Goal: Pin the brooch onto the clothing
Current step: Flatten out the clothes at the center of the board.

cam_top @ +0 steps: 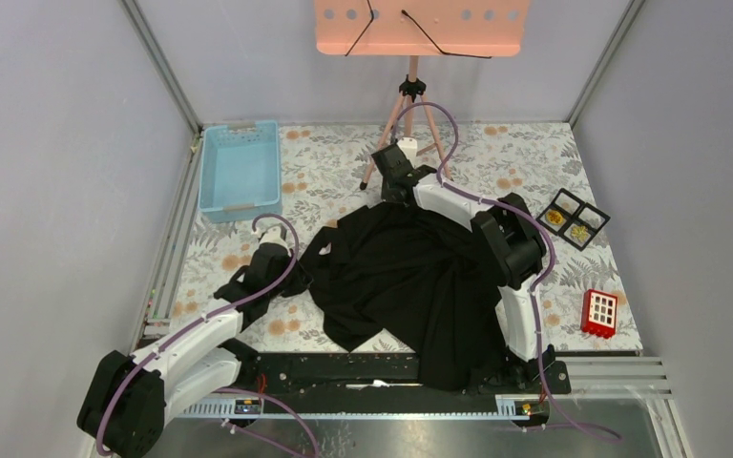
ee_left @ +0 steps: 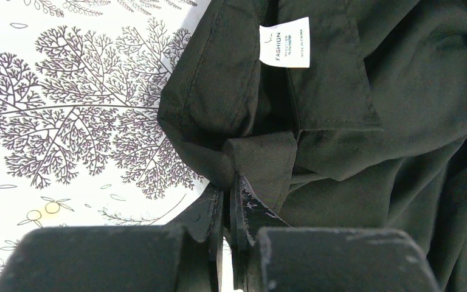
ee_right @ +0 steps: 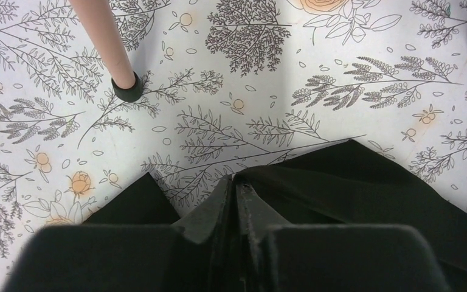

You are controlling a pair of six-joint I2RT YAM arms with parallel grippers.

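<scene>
Fingers [ee_left: 250, 210] of the left arm clenched the collar [ee_left: 316, 91] of the black shirt [cam_top: 410, 277], right fingers [ee_right: 252, 210] its upper-frame edge, seemingly spreading it for pinning.

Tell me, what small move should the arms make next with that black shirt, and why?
Probably draw the two grips gently apart to spread the shirt. It lies bunched and creased. The left gripper has its jaws shut on a fold of it, and the right gripper has its jaws shut on its far edge. A flat panel seems needed before pinning.
</scene>
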